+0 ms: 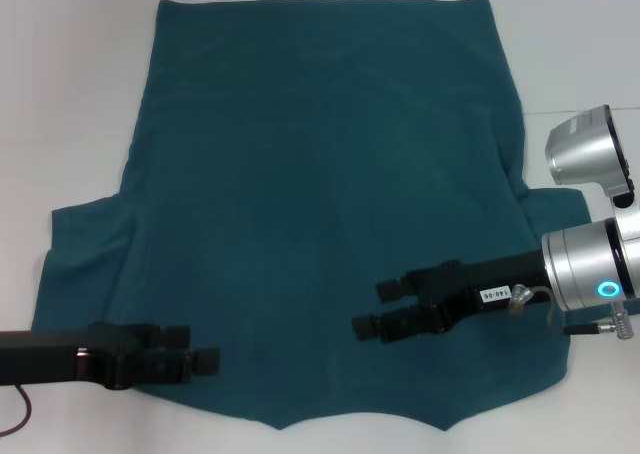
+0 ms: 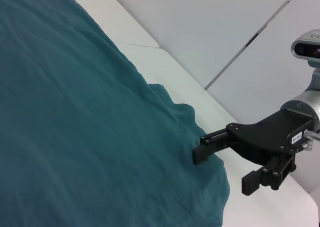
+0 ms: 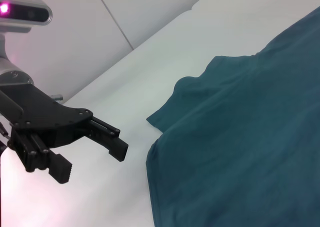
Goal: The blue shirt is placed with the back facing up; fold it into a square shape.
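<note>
Soft, limp blue shirt lies flat on the white table, best pinched at sleeve edges; left gripper and right gripper hover spread, empty.

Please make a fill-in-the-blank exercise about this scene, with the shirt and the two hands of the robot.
1. The blue shirt lies spread flat on a ____ table.
2. The colour of both hands is ____.
3. The left hand and the right hand both hover over the shirt's ____ edge, the one closest to the robot.
4. The fingers of the right hand are ____, holding nothing.

Missing words: white; black; near; open
</note>
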Controlling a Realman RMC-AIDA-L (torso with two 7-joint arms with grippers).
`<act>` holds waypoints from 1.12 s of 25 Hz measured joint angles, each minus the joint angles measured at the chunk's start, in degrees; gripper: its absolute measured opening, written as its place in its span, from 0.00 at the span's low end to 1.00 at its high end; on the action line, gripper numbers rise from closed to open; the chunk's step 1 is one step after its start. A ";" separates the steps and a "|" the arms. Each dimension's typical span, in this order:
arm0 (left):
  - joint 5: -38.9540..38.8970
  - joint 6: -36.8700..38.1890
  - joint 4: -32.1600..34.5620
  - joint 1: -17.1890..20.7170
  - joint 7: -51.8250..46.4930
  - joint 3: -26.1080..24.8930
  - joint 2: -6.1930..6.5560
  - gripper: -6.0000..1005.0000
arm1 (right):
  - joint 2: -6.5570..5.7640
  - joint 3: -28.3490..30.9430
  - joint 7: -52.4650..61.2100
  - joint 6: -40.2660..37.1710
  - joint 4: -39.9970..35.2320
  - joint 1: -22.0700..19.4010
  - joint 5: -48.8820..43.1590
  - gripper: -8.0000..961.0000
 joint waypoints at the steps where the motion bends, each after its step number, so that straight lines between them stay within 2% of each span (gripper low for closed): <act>1: 0.00 0.00 0.00 -0.02 -0.02 0.00 0.00 0.87 | 0.00 0.00 0.00 0.00 0.00 0.00 0.00 0.95; 28: 0.00 -2.23 -0.22 -0.03 -0.90 -0.08 0.00 0.87 | 0.00 0.00 0.21 0.00 -0.02 0.18 0.08 0.94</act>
